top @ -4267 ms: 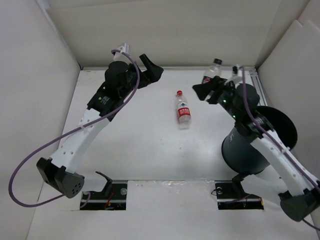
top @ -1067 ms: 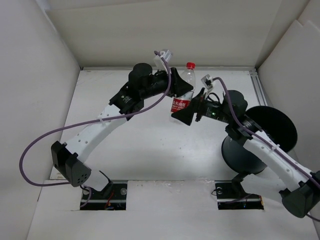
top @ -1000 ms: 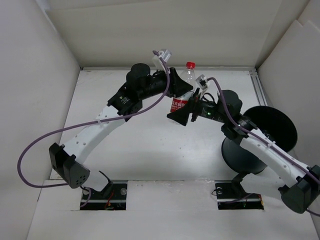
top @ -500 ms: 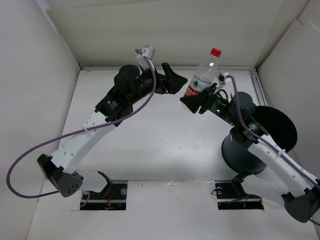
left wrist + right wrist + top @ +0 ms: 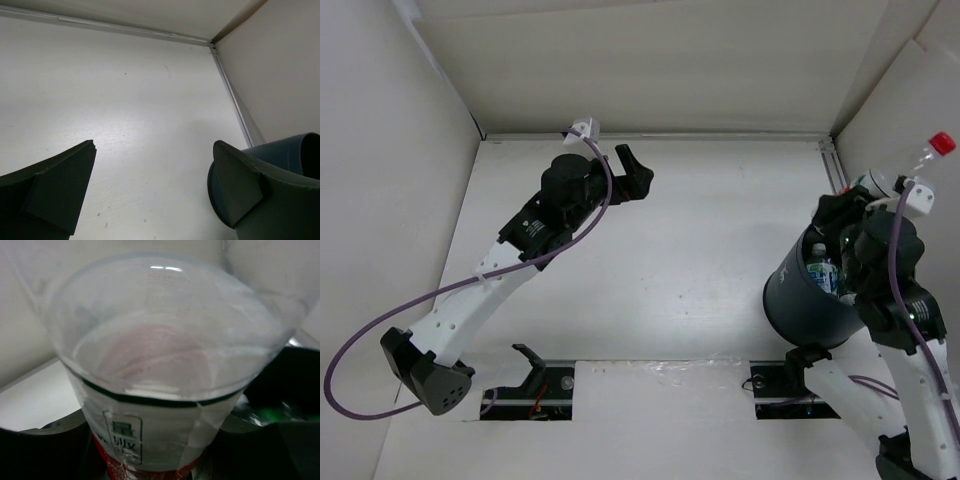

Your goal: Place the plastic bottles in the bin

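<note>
Right wrist shows a clear, round plastic bottle (image 5: 170, 365), glossy-labelled.

Largest print in sight is on the white-and-red label (image 5: 142, 437) of the clear bottle (image 5: 165, 340) in the right wrist view. It has a small dark-outlined box with a few Chinese-style characters, too blurred to read, and a red band below with no legible text. In the top view, a bottle (image 5: 822, 276) inside the bin (image 5: 800, 315) has a blue-white label, too small to read.
</note>
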